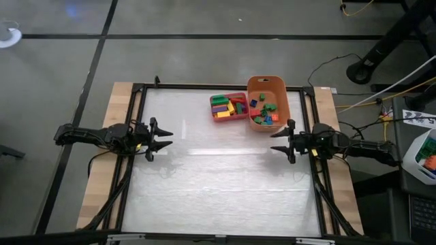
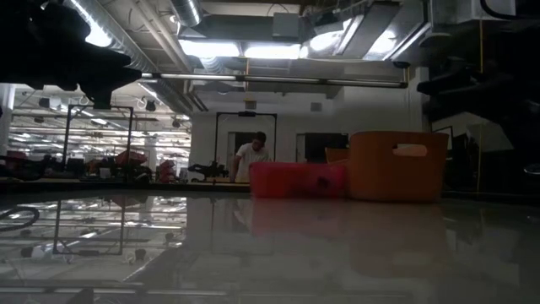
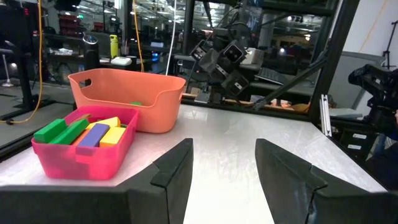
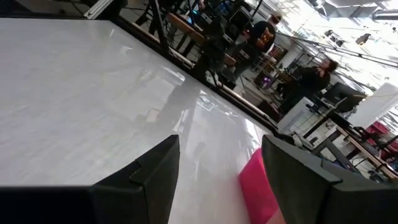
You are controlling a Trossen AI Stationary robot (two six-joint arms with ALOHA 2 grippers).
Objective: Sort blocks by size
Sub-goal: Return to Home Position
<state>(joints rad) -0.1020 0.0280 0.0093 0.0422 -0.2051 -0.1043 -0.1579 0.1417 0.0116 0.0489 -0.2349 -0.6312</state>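
Longer blocks [image 1: 227, 107], green, yellow, purple and red, lie in the pink tray [image 1: 238, 97] at the table's far middle. Small blocks [image 1: 264, 113] lie in the orange tub [image 1: 268, 82] just right of it. In the left wrist view the tray [image 3: 81, 163] holds its blocks [image 3: 87, 130] in front of the tub [image 3: 124, 99]. My left gripper [image 1: 163, 141] hovers open at the table's left edge, pointing level toward the right. My right gripper [image 1: 276, 141] hovers open at the right edge, pointing left, with a corner of the tray [image 4: 258, 183] beyond its fingers. Neither holds anything.
A dark frame [image 1: 139, 136] runs round the white table top, with wide bare surface [image 1: 218, 184] between and in front of the arms. A bin of coloured pieces [image 1: 426, 155] stands off the table at the right. A person [image 2: 253, 156] stands in the room beyond.
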